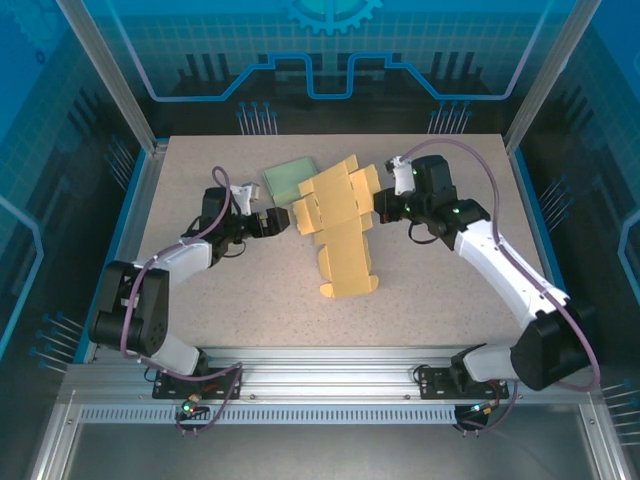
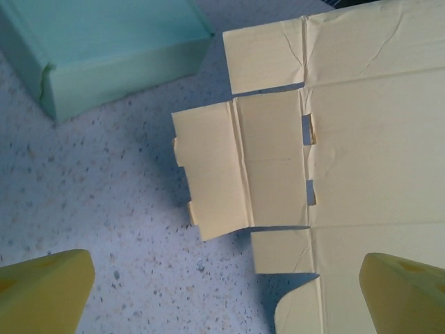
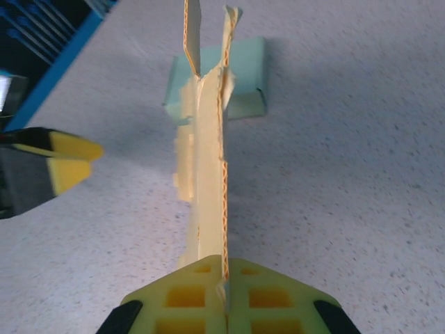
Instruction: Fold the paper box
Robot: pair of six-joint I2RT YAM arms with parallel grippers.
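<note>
Folding seems barely begun: right gripper (image 3: 224,284) pinches your box blank (image 1: 340,235), spread left gripper (image 2: 222,289) should take the flap (image 2: 240,167) ahead.

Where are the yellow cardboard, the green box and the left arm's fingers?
yellow cardboard (image 1: 345,252), top view, middle of its long flat panel.
green box (image 2: 104,28), left wrist view, on its top face.
left fingers (image 2: 42,292), left wrist view, on the yellow pad at lower left.

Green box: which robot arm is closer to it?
Left. The left arm, jaws open, sits just short of the green box; the right arm, clamping the yellow cardboard, is across that sheet.
</note>
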